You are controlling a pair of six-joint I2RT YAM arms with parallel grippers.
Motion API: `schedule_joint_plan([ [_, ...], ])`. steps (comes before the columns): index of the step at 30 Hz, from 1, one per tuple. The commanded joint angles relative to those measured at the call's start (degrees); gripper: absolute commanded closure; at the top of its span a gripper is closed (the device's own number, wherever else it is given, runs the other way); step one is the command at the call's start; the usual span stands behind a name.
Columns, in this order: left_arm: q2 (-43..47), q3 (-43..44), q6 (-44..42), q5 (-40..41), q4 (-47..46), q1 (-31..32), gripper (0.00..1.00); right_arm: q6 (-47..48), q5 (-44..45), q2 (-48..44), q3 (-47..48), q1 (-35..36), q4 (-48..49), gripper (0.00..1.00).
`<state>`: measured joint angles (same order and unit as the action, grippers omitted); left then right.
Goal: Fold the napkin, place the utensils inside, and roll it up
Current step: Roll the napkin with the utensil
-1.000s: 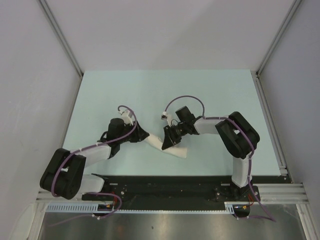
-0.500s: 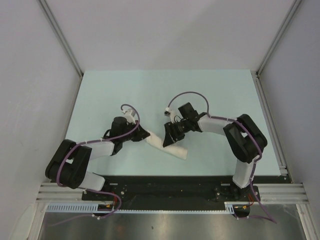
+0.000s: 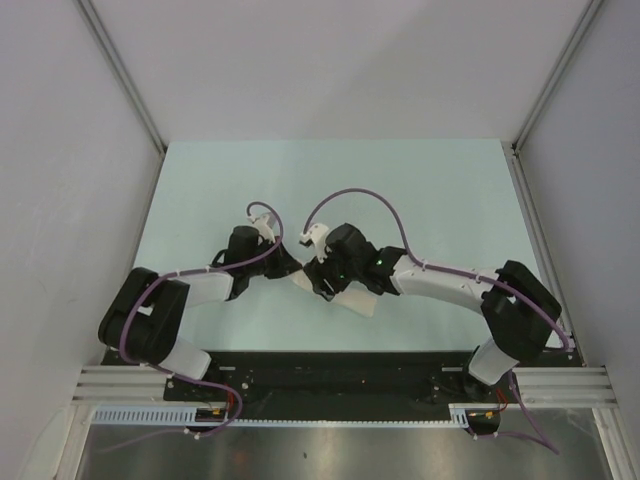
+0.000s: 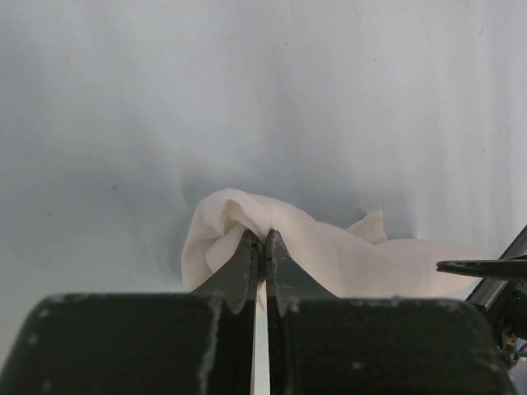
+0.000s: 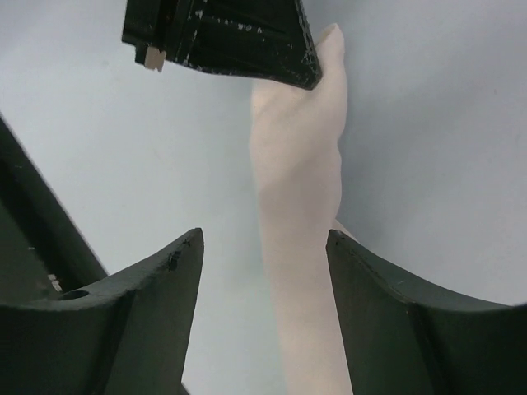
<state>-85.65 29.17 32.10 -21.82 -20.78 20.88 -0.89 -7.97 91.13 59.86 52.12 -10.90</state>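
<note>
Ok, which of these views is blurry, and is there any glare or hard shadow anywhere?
Top external: sharp, evenly lit, no harsh glare, only faint shadows. Left wrist: the left gripper is near-black and soft-edged, the napkin fairly clear with a dim shadow behind it. Right wrist: the right gripper looms dark and blurred, the napkin slightly soft.

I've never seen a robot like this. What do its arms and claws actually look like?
The left arm and right arm each have white links between bulky black joints, with a purple cable looping along them. The left end effector and right end effector are black, each with two tapered fingers, scuffed pale at the edges.
</note>
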Motion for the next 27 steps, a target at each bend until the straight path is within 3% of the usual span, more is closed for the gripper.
schedule_joint_plan([
  [1, -1.2, 2.3, 0.1, -0.1, 1.8, 0.4, 1.0, 5.5, 15.2, 3.7, 1.1, 3.9, -1.2, 0.36],
  [12, -2.4, 4.3, 0.3, -0.1, 2.8, 0.4, 1.0, 9.1, 19.7, 8.6, 2.5, 7.9, -1.4, 0.41],
  [24, -3.3, 7.9, 0.0, -0.7, 4.3, 0.4, 0.99, 8.5, 18.2, 12.3, 3.0, 4.9, -2.4, 0.39],
  [27, -3.6, 9.0, 0.0, -0.9, 4.5, 0.3, 0.94, 8.0, 15.0, 12.6, 3.2, 3.2, -2.3, 0.39],
])
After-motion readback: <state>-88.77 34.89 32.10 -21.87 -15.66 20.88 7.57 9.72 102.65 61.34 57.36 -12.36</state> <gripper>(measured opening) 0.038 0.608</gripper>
